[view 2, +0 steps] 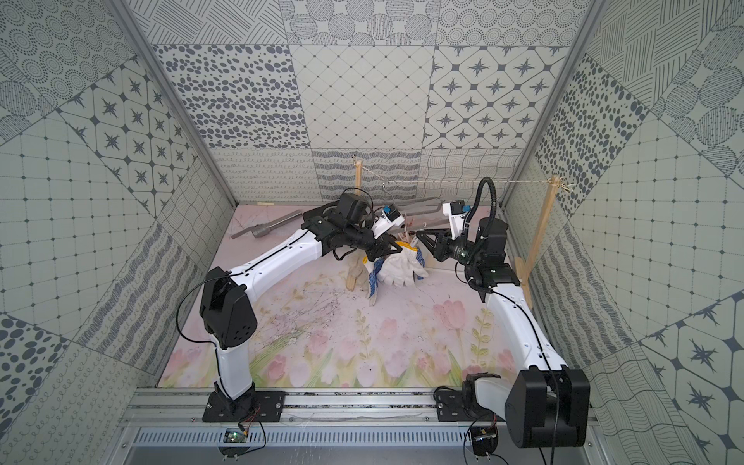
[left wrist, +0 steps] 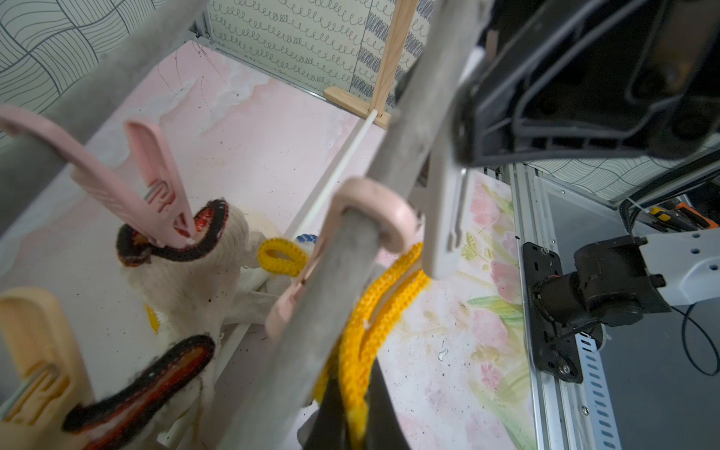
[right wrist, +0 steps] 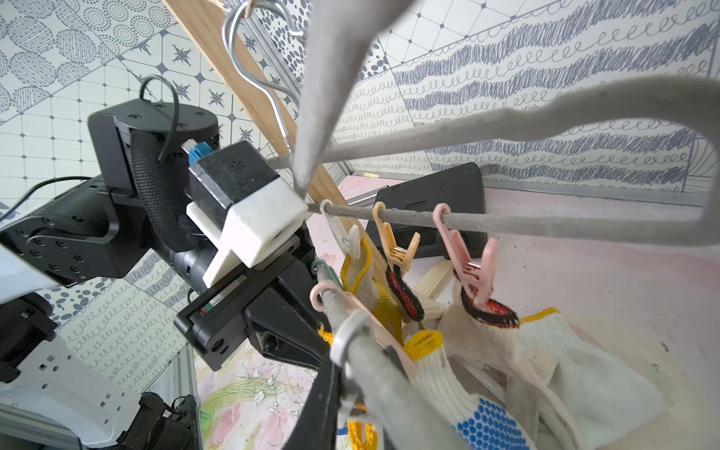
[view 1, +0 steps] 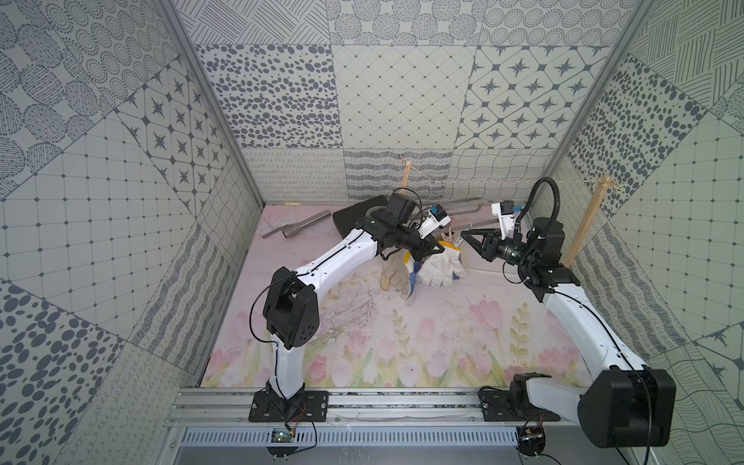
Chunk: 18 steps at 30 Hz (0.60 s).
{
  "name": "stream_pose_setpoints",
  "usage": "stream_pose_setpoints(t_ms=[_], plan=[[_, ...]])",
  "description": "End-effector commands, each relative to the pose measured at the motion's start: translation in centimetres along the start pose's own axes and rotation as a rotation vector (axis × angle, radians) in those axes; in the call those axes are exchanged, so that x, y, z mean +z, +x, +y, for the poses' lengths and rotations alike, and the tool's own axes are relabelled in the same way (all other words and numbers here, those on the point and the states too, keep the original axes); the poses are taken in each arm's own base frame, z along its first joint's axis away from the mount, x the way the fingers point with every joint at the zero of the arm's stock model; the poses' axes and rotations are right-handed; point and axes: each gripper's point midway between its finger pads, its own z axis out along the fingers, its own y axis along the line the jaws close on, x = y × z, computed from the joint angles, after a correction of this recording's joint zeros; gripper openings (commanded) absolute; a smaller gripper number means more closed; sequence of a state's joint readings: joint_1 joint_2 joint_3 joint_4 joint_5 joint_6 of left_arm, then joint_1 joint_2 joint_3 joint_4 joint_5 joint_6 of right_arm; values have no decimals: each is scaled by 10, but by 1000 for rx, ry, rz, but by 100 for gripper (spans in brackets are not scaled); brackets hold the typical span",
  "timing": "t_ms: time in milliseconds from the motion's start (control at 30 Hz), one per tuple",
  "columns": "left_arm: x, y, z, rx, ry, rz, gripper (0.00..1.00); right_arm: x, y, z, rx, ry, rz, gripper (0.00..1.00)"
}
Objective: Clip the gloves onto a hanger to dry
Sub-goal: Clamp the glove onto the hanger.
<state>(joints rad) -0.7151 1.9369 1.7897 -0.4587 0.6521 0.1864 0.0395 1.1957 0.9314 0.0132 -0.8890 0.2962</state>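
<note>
Floral mat [view 1: 402, 346], far centre: the hanger [right wrist: 545, 230] dangles, gloves [view 1: 437, 267] clipped beneath. We see the left gripper [view 1: 432, 250] pinching 1 yellow cuff [left wrist: 370, 311] up to it; the right gripper [view 1: 466, 235] seemingly squeezes a pale peg [left wrist: 444, 218] open.

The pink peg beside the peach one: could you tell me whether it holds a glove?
Clipped: the pink peg bites the black-edged cuff of a cream glove.

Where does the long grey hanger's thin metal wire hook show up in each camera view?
In a top view: thin metal hook at the string, back centre.
In a top view: same place.
Left wrist: not in it.
Right wrist: hook in front of the wooden post.
Shared landmark: grey hanger bar.
</note>
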Motion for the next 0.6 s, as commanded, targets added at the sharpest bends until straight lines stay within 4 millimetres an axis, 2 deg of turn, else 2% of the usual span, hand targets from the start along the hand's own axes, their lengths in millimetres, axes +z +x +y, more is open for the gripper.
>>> stream_pose_setpoints(t_ms=[0,333,567], plan=[[2,-4,-15,-2,66,-10,0,5,9,33,-48,-149,35,4],[-5,-13,-21,-12,77,-33,0,10,23,39,-114,-160,73,4],[-17,-34,-16,-35,70,-138,0,8,27,41,-131,-157,84,4]])
